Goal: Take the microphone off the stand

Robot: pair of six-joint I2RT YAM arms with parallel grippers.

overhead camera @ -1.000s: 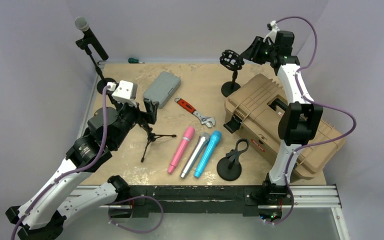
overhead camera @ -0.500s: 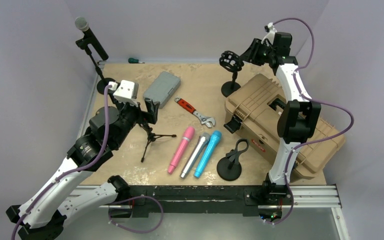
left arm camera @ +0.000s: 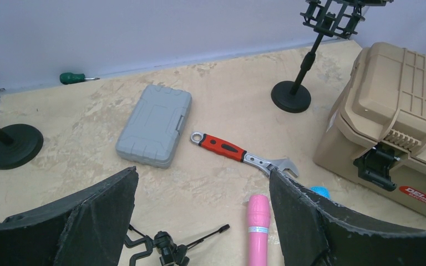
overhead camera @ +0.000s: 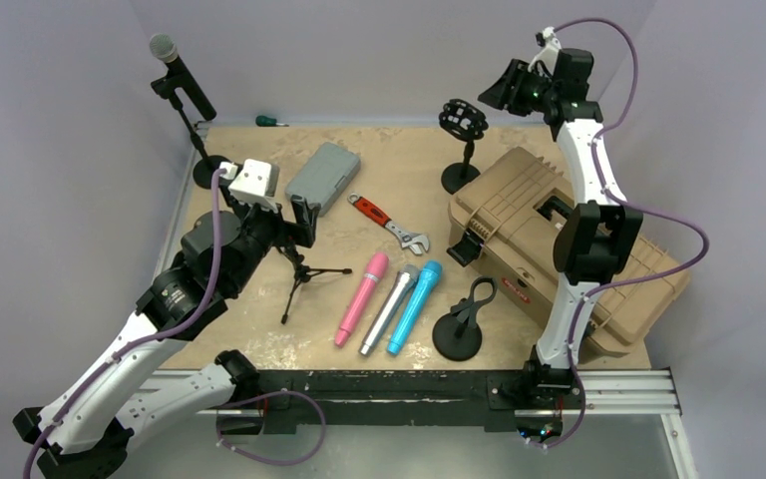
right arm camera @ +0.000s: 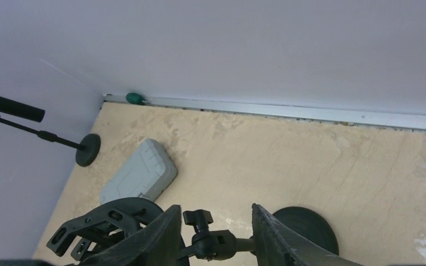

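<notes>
Microphone [overhead camera: 184, 78] slants head-up on its stand [overhead camera: 203, 174], far-left of the open, empty left end effector [overhead camera: 301, 222], the nearer one.

Pale lilac walls [overhead camera: 379, 50] enclose a mottled beige tabletop [overhead camera: 409, 170] (evenly lit).

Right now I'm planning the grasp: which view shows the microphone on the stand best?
Top external: the whole microphone, grille to tail. Right wrist shows only its black body, cropped; left wrist, mainly the stand base.
</notes>
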